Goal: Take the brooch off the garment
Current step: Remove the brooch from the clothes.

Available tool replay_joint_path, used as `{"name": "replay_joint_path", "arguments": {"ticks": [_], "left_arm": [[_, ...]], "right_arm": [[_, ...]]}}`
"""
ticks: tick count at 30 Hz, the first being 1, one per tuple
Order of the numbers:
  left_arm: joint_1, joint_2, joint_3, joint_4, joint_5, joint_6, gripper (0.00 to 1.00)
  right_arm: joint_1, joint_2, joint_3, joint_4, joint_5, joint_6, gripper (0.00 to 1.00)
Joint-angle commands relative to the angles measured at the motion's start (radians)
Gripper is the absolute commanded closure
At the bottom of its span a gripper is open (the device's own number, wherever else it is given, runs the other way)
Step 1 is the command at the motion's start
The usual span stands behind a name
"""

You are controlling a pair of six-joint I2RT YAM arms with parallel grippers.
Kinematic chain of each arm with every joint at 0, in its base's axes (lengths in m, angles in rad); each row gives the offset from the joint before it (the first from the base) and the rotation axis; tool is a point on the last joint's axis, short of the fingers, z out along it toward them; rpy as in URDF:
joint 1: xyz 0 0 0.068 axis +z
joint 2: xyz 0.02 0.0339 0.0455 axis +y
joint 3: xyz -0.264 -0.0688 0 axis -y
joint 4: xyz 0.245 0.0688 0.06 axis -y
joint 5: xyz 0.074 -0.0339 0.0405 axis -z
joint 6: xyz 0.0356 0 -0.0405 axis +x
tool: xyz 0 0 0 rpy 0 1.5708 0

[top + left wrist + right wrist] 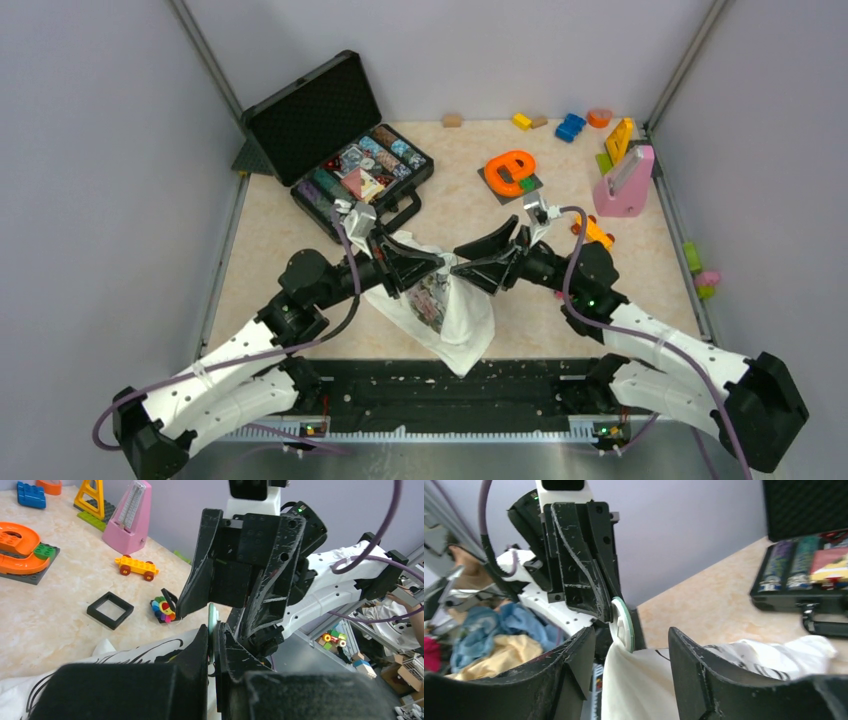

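Observation:
The white garment (455, 320) with dark script lies bunched at the table's near middle, under both grippers. My left gripper (440, 262) is shut on a thin round disc (213, 619) with a green rim and white face. A fold of the garment (644, 680) hangs from that disc (623, 625). My right gripper (631, 632) is open, its jaws on either side of that fold just below the disc, facing the left gripper. A flower-shaped toy (164, 610) with coloured bead petals lies on a small black pad on the table, beyond the garment (125, 650).
An open black case (340, 150) of chips stands at the back left. An orange letter (510, 172) on a grey plate, a pink metronome (625, 185), a yellow toy car (597, 232) and loose bricks sit at the back right. A black square frame (110, 610) lies beside the flower-shaped toy.

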Motion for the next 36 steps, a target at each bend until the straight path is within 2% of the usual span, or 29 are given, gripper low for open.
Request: {"name": "replay_joint_path", "arguments": {"ticks": [1, 4, 17, 28, 34, 36], "left_arm": [[0.001, 0.008, 0.01, 0.164, 0.031, -0.052, 1.0], [0.003, 0.013, 0.01, 0.182, 0.034, -0.054, 1.0], [0.004, 0.019, 0.007, 0.205, 0.053, -0.054, 1.0], [0.003, 0.04, 0.006, 0.237, 0.188, -0.001, 1.0], [0.003, 0.031, -0.013, 0.259, 0.252, 0.026, 1.0], [0.003, 0.043, -0.013, 0.263, 0.301, 0.03, 1.0]], "right_arm": [[-0.009, 0.082, 0.007, 0.269, -0.139, 0.156, 0.47], [-0.009, 0.098, -0.005, 0.318, -0.145, 0.184, 0.53], [-0.01, 0.079, 0.0, 0.294, -0.137, 0.19, 0.75], [-0.009, 0.093, 0.045, 0.177, -0.119, 0.23, 0.9], [-0.009, 0.094, 0.048, 0.177, -0.116, 0.273, 1.0], [-0.009, 0.098, 0.055, 0.173, -0.121, 0.283, 1.0]]}}
